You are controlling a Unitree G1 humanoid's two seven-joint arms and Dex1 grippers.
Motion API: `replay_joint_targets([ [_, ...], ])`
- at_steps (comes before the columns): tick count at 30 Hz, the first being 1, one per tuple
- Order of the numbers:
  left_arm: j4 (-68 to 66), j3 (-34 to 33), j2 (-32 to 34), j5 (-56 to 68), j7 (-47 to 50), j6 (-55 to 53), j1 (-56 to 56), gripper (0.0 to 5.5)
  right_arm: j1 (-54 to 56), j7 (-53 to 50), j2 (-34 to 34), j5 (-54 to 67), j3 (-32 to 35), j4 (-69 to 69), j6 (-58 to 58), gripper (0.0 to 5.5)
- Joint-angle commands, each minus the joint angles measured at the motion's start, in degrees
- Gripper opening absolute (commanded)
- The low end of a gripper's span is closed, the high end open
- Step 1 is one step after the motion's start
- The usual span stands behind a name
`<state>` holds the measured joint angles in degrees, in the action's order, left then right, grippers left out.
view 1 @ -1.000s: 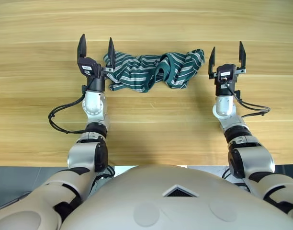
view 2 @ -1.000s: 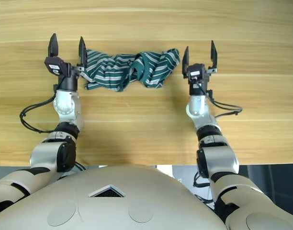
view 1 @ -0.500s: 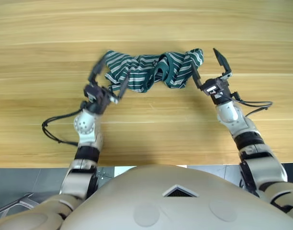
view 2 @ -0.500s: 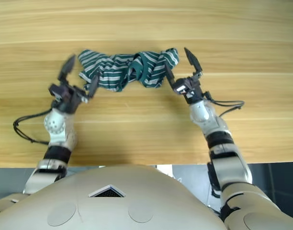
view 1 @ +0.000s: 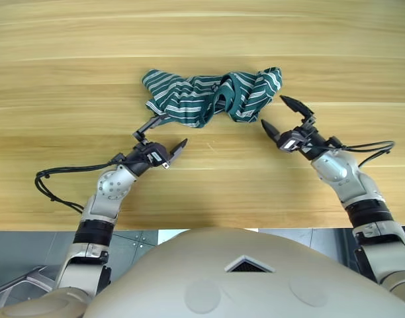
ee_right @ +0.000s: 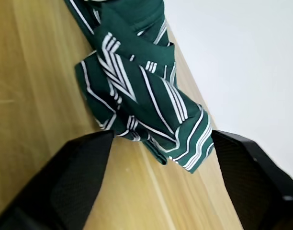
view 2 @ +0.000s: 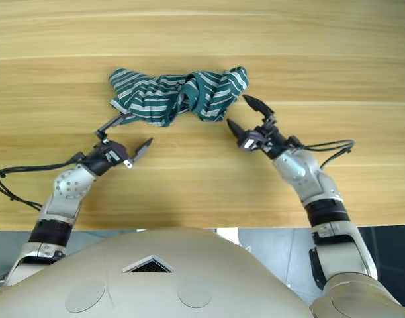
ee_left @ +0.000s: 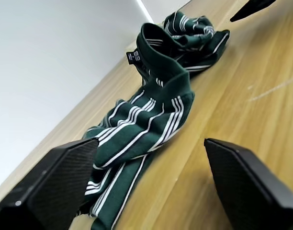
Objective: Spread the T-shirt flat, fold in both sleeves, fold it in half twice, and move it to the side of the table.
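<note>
The crumpled dark-green, white-striped T-shirt (view 1: 212,98) lies bunched on the pale wooden table (view 1: 202,40), its long axis running left to right just beyond both hands, the left gripper (view 1: 168,131) spread wide and empty near its left end, the right gripper (view 1: 274,112) likewise spread beside its right end.

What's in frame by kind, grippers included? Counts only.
T-shirt, green with white stripes, bunched: 1
Grippers, left gripper and right gripper, both open: 2
Table: 1
Total: 4
</note>
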<state>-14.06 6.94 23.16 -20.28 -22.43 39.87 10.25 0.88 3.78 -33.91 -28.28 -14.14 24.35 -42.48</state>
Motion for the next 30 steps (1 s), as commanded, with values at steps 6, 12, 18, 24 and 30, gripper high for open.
replay_joint_targets([
  [6,-0.4,2.4,1.5,-2.0,4.0,-0.5,0.2,4.1,4.5,-4.1,3.2,-1.4,0.0,4.9,-0.2,3.77],
  [12,-1.8,3.5,1.4,-1.1,5.4,0.0,-0.2,4.1,8.1,-8.5,4.2,-2.4,0.6,7.8,-0.6,3.77],
  [18,-2.4,4.5,1.3,-0.9,6.8,0.4,-0.9,4.09,10.5,-11.3,4.6,-3.3,0.3,10.9,-0.6,3.29],
  [24,-2.2,5.0,1.3,-0.8,7.4,0.6,-0.8,4.09,11.6,-12.4,5.0,-3.8,-0.4,12.9,-0.8,2.19],
  [30,-1.8,5.5,1.2,-0.9,7.8,0.7,-0.7,4.09,11.8,-12.7,5.0,-5.0,-1.1,15.3,-0.4,1.04],
])
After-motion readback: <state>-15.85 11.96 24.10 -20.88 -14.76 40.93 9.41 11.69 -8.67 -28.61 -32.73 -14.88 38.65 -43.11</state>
